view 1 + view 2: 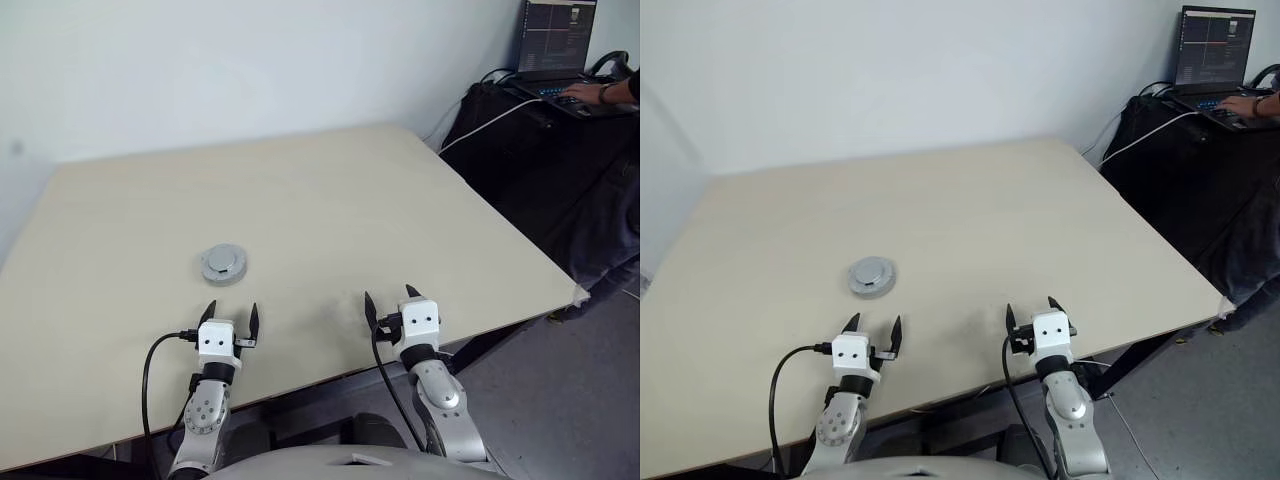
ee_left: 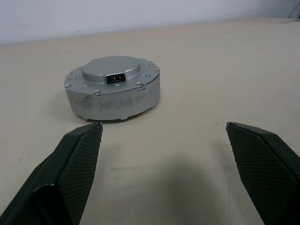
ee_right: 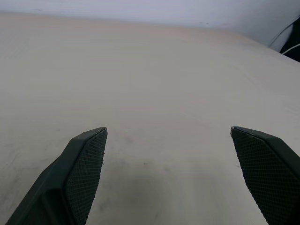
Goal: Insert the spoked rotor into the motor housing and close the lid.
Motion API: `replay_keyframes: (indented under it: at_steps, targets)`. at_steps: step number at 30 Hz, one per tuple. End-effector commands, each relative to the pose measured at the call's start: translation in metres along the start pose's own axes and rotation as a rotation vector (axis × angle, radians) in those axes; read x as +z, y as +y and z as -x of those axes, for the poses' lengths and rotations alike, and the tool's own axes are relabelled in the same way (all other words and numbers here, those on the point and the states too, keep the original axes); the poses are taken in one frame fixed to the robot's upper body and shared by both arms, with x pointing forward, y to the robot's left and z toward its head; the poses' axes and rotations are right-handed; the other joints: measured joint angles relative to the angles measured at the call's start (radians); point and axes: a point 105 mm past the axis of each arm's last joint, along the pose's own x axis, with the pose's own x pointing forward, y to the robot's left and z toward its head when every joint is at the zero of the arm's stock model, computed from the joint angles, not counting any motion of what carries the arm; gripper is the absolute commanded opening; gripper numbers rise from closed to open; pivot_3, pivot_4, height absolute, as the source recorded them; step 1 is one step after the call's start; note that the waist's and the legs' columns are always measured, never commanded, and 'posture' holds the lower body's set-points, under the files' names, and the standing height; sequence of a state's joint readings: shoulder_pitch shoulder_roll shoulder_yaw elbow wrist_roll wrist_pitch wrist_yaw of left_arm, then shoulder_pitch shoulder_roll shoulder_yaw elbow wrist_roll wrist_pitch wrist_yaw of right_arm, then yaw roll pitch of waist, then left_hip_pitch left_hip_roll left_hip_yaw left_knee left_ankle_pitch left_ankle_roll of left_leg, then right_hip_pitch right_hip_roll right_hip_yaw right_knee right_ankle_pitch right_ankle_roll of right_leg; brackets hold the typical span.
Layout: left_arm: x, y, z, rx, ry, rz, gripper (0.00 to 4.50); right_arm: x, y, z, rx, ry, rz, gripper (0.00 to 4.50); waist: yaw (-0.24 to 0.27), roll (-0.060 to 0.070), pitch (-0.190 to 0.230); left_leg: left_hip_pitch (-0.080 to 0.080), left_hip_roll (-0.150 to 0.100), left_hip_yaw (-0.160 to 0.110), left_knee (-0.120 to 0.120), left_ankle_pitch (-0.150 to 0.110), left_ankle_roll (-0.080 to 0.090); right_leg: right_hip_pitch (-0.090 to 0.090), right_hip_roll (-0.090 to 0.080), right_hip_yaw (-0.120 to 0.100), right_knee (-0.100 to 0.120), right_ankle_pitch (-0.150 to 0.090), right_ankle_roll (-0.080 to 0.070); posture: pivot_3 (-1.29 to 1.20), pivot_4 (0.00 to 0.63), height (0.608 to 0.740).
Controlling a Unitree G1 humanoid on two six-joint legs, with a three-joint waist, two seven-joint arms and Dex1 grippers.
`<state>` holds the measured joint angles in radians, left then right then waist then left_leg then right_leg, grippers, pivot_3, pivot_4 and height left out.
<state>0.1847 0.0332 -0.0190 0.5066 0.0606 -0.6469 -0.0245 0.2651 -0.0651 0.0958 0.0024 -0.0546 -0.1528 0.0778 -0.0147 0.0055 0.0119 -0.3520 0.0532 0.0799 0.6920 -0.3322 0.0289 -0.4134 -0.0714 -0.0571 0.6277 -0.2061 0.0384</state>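
A round grey metal unit stands on the beige table (image 1: 330,190), just ahead of my left gripper (image 1: 231,310). Its top is the lid (image 2: 112,75), a light-grey disc with a notched edge, a raised round boss and a small dark socket. The lid sits closed on the motor housing (image 2: 112,102), whose grey side wall shows beneath it. The spoked rotor is hidden or out of view. My left gripper is open, with the unit a short way beyond its fingertips and slightly to one side. My right gripper (image 1: 389,298) is open over bare table near the front edge, holding nothing.
At the back right a dark stand (image 1: 540,130) carries a laptop (image 1: 556,45), with a person's hand (image 1: 585,93) on its keyboard. A white cable (image 1: 480,125) runs down from it. The table's right edge (image 1: 520,235) slants toward the front. A white wall lies behind.
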Motion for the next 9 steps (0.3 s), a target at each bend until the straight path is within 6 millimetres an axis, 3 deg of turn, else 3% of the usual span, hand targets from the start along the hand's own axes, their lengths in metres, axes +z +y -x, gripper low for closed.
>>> replay_keyframes:
  at_steps: [1, 9]
  targets:
    - [0.012, -0.0002, -0.004, -0.007, -0.051, -0.006, 4.47, 0.0108, -0.0016, -0.0019, -0.016, -0.047, -0.006, 4.5, 0.0, 0.0, 0.0, 0.0, 0.0, 0.0, 0.0, 0.0, 0.0, 0.0, 0.0, 0.0, 0.0, 0.0, 0.0, 0.0, 0.0, 0.74]
    - [0.0081, 0.0016, -0.0025, -0.005, -0.038, -0.01, 4.47, 0.0096, 0.0, -0.0011, -0.01, -0.043, -0.013, 4.5, 0.0, 0.0, 0.0, 0.0, 0.0, 0.0, 0.0, 0.0, 0.0, 0.0, 0.0, 0.0, 0.0, 0.0, 0.0, 0.0, 0.0, 0.74]
